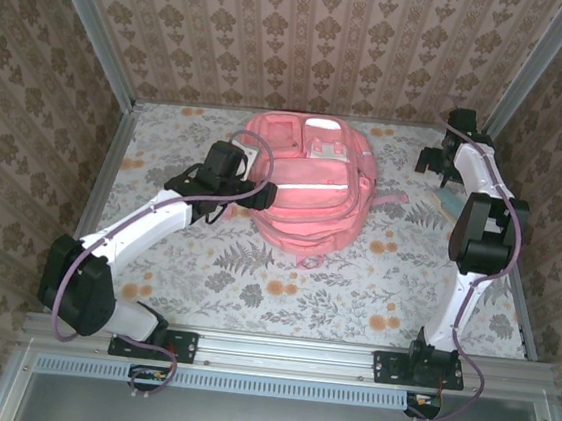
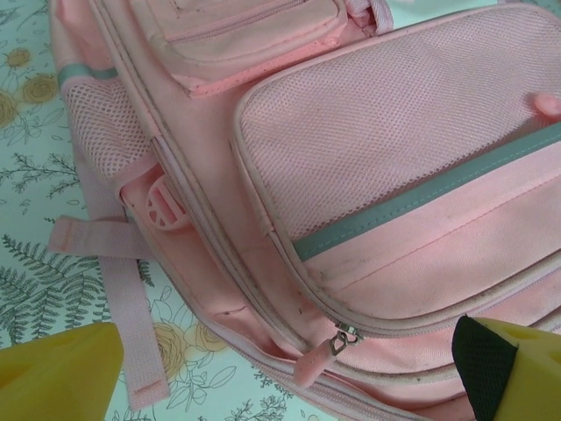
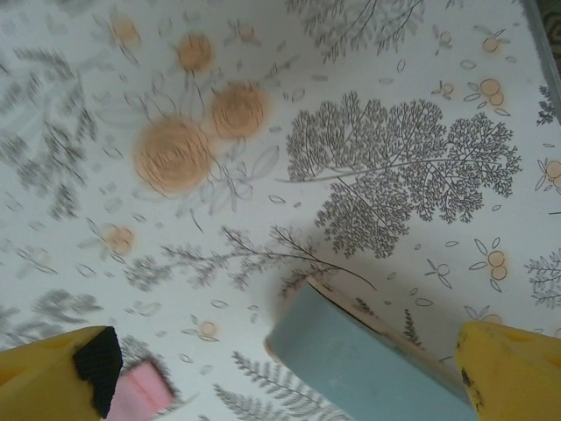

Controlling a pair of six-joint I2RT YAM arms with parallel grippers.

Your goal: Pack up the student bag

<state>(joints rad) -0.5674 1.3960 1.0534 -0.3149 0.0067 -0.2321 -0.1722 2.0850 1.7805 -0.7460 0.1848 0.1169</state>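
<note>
1. Lying flat on the counter (image 1: 353, 289), the student bag (image 1: 308, 188) shows zipped front pockets.
2. Left claw (image 1: 234, 157) hangs spread beside the bag.
3. Right claw (image 3: 289, 368), spread, hovers over a grey-blue block (image 3: 359, 360); packing seems barely begun.

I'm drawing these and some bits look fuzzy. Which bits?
Right wrist view: the orange flowers on the left are smeary, the tree print sharp. Left wrist view: the student bag is crisp, the yellow claw fingers at the bottom soft. Top view: soft, even light.
</note>
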